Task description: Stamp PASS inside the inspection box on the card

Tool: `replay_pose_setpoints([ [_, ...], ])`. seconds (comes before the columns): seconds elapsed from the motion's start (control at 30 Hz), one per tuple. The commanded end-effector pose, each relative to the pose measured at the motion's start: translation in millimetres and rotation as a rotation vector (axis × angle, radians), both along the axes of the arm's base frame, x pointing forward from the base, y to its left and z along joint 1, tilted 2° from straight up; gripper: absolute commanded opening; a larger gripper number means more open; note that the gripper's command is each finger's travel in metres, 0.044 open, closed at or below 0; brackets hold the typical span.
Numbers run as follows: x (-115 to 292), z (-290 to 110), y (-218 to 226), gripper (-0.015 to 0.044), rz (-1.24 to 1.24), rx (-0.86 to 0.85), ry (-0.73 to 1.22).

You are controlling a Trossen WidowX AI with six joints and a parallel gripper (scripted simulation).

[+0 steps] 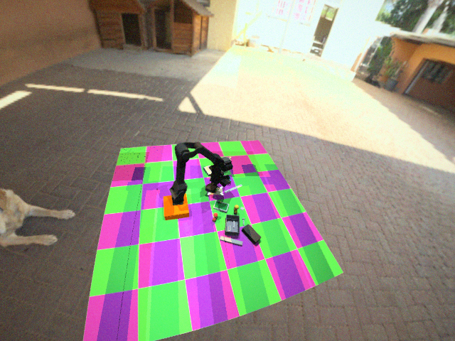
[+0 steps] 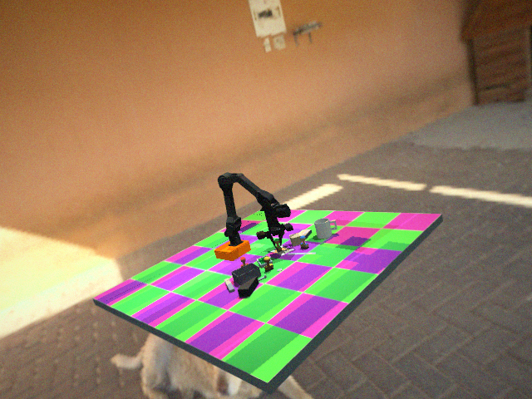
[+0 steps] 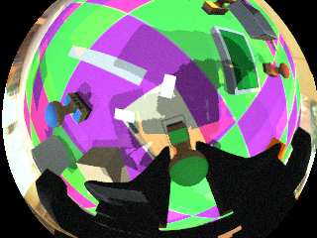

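Observation:
My gripper is shut on a stamp with a round green handle and a brown block. The stamp stands over the pale card, its block beside or partly over a thin outlined box. Whether it touches the card cannot be told, and its print face is hidden. The green ink pad lies open, away from the card. A blue-handled stamp lies or stands left of the card in the wrist view; its lettering is too blurred to read surely.
A yellow-handled stamp and a red-handled stamp are near the pad. A dark tray, a black block and a pale strip lie beyond. A tan block, grey mug and clear strip surround the card.

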State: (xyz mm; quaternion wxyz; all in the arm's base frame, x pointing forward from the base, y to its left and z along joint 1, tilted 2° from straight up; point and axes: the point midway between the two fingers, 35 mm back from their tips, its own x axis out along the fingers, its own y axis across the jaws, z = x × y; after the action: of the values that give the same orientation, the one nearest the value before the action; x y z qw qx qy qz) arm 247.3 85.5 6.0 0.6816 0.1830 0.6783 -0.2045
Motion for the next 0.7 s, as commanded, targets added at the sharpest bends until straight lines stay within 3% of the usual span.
replay_pose_setpoints([
  [0.0, 0.9, 3.3, 0.0, 0.0, -0.004, -0.002, -0.004],
  [0.67, 2.7, 25.5, 0.7, 0.0, -0.004, -0.002, -0.005],
])
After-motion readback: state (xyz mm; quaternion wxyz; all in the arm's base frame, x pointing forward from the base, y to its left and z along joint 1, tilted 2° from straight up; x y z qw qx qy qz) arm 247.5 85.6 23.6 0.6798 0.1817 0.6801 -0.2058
